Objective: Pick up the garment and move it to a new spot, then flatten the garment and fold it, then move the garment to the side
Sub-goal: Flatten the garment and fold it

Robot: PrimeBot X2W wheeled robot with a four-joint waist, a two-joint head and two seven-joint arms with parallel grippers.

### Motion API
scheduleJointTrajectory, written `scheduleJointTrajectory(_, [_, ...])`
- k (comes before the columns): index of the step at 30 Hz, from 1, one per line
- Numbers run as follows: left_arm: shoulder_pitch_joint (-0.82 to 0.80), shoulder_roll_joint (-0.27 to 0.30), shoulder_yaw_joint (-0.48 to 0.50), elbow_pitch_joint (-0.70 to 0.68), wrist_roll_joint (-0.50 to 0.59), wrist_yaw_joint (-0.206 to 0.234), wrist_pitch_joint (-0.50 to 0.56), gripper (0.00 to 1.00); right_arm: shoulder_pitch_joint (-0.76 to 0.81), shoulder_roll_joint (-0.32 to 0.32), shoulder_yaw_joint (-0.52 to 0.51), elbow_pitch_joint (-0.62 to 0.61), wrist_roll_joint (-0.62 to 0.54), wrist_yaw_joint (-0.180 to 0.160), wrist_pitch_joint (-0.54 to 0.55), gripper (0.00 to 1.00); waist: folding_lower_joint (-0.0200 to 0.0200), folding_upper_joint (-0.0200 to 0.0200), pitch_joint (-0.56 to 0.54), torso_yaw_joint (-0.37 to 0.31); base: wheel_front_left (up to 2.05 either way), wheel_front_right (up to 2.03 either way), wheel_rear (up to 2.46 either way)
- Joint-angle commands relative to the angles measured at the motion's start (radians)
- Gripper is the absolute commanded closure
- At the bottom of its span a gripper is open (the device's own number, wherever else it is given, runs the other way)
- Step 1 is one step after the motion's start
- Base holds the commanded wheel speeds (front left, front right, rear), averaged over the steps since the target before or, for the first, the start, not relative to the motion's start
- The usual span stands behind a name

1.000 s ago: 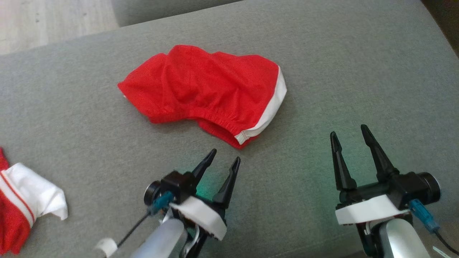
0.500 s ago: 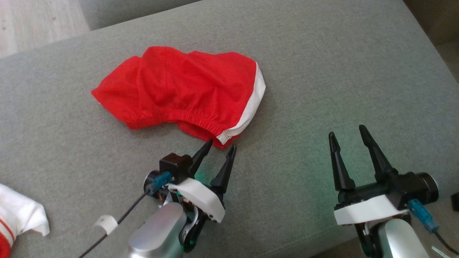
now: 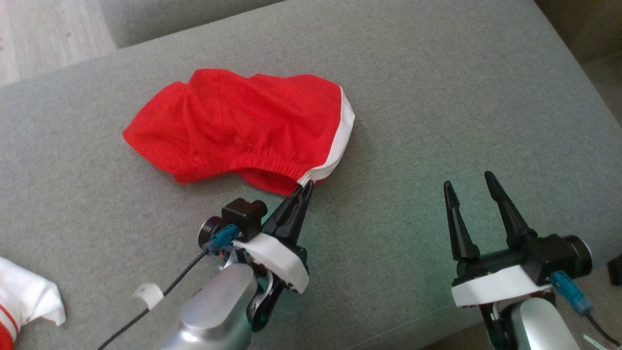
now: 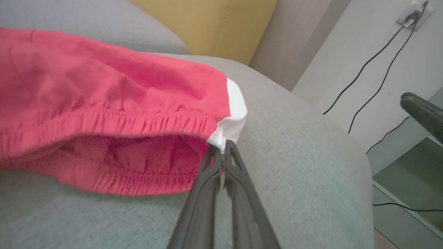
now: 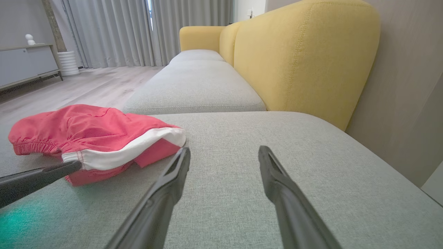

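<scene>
Change: a second ago we see the left gripper [image 3: 305, 189] spread and short of the shorts [image 3: 243, 121]; now its jaws are pressed together on the shorts' near corner, where the white band [image 3: 337, 141] meets the elastic waist. In the left wrist view the left gripper [image 4: 223, 147] has a small bit of white hem pinched between its tips. The head view has also shifted a little, which we read as camera motion, since the shorts keep their shape. For the task, we judge that the grasp is made and the pick-up can start. Nothing is lifted yet: the shorts lie crumpled, with the grey cushion [image 3: 437, 97] under them. It is a thin pinch right at the hem, so it may slip on the lift. Pose: the left forearm [image 3: 214, 311] reaches up toward the shorts from the near side, fingers low and slanted into that corner. The right gripper [image 3: 468, 180] sits well apart from the shorts on their right, jaws wide and holding nothing, as before. A second cloth [image 3: 24, 296] lies far left of the shorts.
</scene>
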Motion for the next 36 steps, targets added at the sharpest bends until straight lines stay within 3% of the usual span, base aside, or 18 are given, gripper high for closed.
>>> scheduleJointTrajectory(1, [-0.051,-0.002,0.023,-0.038,0.019,0.002,-0.011,1.00,-0.021,-0.005,0.021,-0.024,0.001,0.008,-0.009,0.00,0.0000,0.0000,-0.011,0.000,0.00,0.00,0.00])
scheduleJointTrajectory(6, [-0.130,0.005,0.020,-0.096,0.077,-0.008,-0.012,1.00,-0.022,-0.005,0.032,-0.022,0.002,0.008,-0.009,0.00,0.0000,0.0000,-0.046,-0.013,0.00,0.00,0.00])
scheduleJointTrajectory(11, [-0.310,0.033,-0.047,-0.117,0.110,-0.015,0.007,1.00,-0.012,-0.005,0.052,-0.016,0.014,0.008,-0.009,0.00,0.0000,0.0000,-0.084,-0.039,0.00,0.00,0.00])
scheduleJointTrajectory(16, [-0.530,0.069,-0.128,-0.148,0.067,-0.016,0.024,1.00,0.011,-0.005,0.074,-0.010,0.025,0.008,-0.009,0.00,0.0000,0.0000,-0.120,-0.065,0.00,0.00,0.00])
scheduleJointTrajectory(21, [-0.648,0.115,-0.143,-0.177,-0.016,-0.016,0.016,1.00,0.032,-0.005,0.067,-0.016,0.022,0.008,-0.009,0.00,0.0000,0.0000,-0.154,-0.062,0.00,0.00,0.00])
scheduleJointTrajectory(31, [-0.389,0.285,-0.194,-0.261,-0.138,-0.010,0.041,1.00,0.062,-0.005,0.004,-0.062,-0.006,0.008,-0.009,0.00,0.0000,0.0000,-0.133,0.051,0.00,0.00,0.00])
scheduleJointTrajectory(36, [-0.243,0.373,-0.194,-0.289,-0.163,0.032,0.029,1.00,0.056,-0.005,-0.019,-0.060,0.001,0.008,-0.009,0.00,0.0000,0.0000,-0.081,0.123,0.00,0.00,0.00])
